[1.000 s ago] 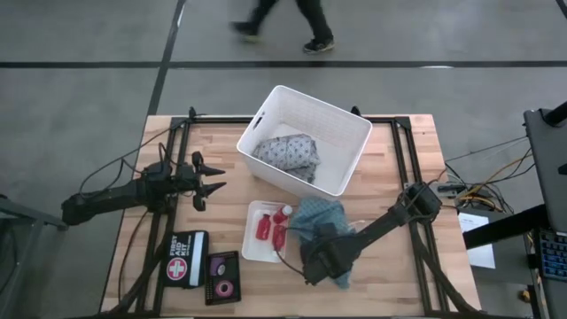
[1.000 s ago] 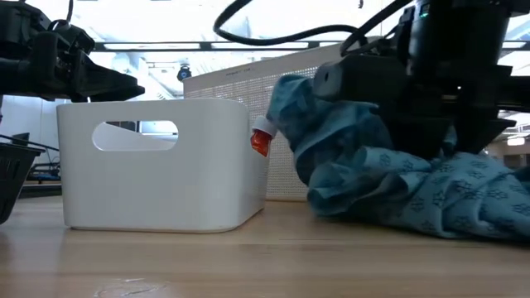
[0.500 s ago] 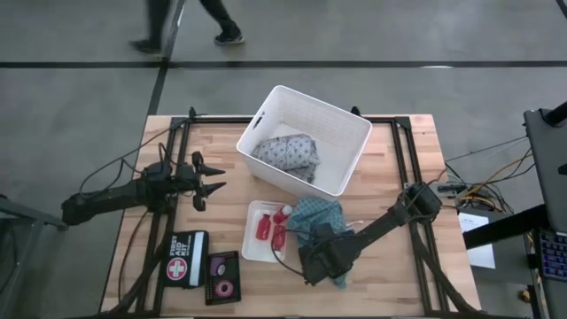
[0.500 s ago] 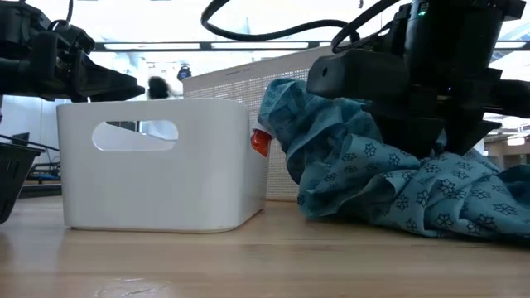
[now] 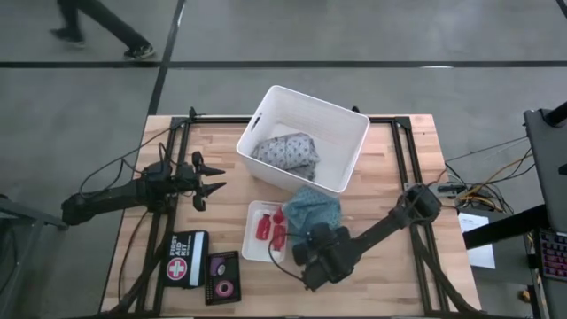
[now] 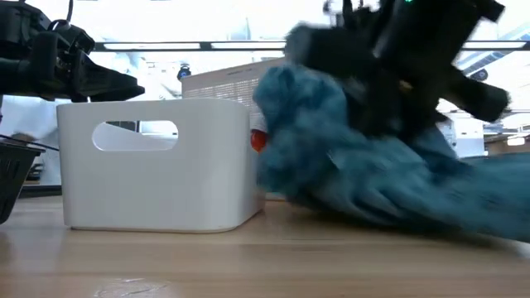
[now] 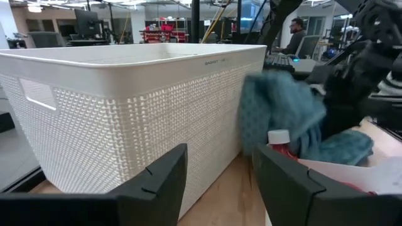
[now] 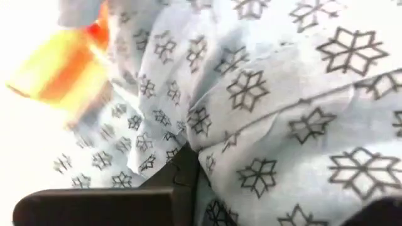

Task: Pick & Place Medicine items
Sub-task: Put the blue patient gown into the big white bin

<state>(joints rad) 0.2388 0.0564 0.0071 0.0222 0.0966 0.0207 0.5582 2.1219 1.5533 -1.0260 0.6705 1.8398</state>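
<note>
Red bottles with white caps (image 5: 270, 230) lie in a small white bin (image 5: 251, 244) near the table's middle; one shows in the low view (image 6: 259, 141) and one in the left wrist view (image 7: 282, 145). Pink tape rolls (image 5: 221, 276) sit in a black case at the near left. A teal star-patterned cloth (image 5: 312, 208) is bunched beside the bin, with my right gripper (image 5: 308, 237) shut on it. My left gripper (image 5: 208, 182) waits open at the table's left, pointing level at the big white basket (image 5: 341, 164). My right gripper pinches a bunched fold of the teal cloth (image 8: 207, 144) between its two fingers (image 8: 125, 201), slanting down from the table's near right. Several layers crowd the jaws. The cloth bulges up around the gripper (image 6: 306, 116), and its lower part trails on the table (image 6: 464, 223).
The big basket holds a grey patterned cloth (image 5: 288, 152). A first-aid box (image 5: 186, 259) lies at the near left beside the black case. A person walks on the floor beyond the table (image 5: 93, 27).
My right gripper has tipped and turned at the wrist while rising and shifting a little. The teal cloth, spread toward the near right before, has been drawn up and bunched toward the basket and the small bin; its near part has left the table.
</note>
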